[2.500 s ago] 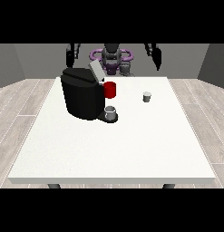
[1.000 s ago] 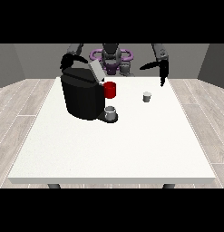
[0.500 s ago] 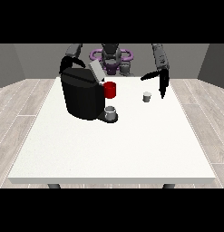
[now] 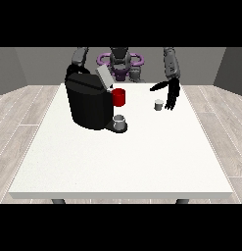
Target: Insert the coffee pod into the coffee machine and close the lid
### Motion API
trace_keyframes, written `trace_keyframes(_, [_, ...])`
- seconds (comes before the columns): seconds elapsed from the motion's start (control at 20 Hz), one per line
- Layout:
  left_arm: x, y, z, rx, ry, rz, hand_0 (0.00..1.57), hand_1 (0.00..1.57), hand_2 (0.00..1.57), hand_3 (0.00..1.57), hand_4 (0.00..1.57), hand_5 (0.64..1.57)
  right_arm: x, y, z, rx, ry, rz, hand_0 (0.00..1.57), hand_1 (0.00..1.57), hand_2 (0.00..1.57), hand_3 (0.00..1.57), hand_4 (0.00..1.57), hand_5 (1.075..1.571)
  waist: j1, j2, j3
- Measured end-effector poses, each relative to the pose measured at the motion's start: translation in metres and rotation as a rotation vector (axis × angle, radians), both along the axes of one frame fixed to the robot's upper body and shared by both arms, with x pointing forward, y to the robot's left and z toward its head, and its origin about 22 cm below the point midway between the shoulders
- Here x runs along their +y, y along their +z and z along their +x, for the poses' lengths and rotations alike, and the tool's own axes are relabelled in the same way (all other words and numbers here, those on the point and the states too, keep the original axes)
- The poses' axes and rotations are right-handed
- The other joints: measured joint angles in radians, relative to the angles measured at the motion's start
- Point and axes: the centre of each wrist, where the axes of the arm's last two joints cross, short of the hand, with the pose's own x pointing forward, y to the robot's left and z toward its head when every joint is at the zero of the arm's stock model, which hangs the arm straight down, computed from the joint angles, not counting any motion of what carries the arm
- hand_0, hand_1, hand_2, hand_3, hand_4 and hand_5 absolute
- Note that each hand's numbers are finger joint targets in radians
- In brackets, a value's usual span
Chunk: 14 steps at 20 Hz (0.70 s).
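Coffee pod [image 4: 158, 104]: not yet grasped, right of coffee machine [image 4: 89, 101]. Hand at the view's right [image 4: 171, 94]: fingers extended, just beside pod. Lid [image 4: 104, 77]: raised; insertion, closing outstanding.

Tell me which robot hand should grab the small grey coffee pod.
The left: that robot hand, at the view's right, hangs open beside the small grey coffee pod. The other is hidden behind the black coffee machine.

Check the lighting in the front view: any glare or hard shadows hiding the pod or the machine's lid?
Front view: light is even and flat, with no glare on the table; the pod stands clear beside the hand at the view's right; the black machine shows little surface detail, though its raised pale lid reads plainly; the other hand is hidden behind it.
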Motion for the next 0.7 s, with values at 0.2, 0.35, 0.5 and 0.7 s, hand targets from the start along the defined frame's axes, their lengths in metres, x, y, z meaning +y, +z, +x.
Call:
trace_keyframes(0.2, [0.01,-0.006,0.0,0.022,0.024,0.045,0.62,0.62,0.74,0.48,0.0,1.571,-0.004,-0.004,0.001,-0.002,0.002,0.006,0.0,0.0,0.0,0.0,0.43,1.571,-0.009,0.01,-0.0003])
trace_keyframes(0.35, [0.012,-0.005,0.004,0.042,0.016,0.106,0.58,0.58,0.72,0.47,0.0,1.571,0.001,-0.004,0.002,0.004,0.018,0.011,0.0,0.0,0.0,0.0,0.45,1.571,-0.018,0.011,-0.0002])
trace_keyframes(0.5, [0.016,-0.01,0.003,0.049,0.0,0.166,0.54,0.54,0.69,0.44,0.0,1.571,0.0,0.0,0.003,-0.001,0.024,0.005,0.0,0.0,0.0,0.0,0.52,1.571,-0.026,0.018,-0.0003])
trace_keyframes(0.7, [0.012,-0.011,0.007,0.022,-0.016,0.242,0.67,0.67,0.81,0.55,0.0,1.571,0.007,0.004,0.008,-0.006,0.014,0.006,0.0,0.0,0.0,0.0,0.49,1.571,-0.023,0.022,0.0005])
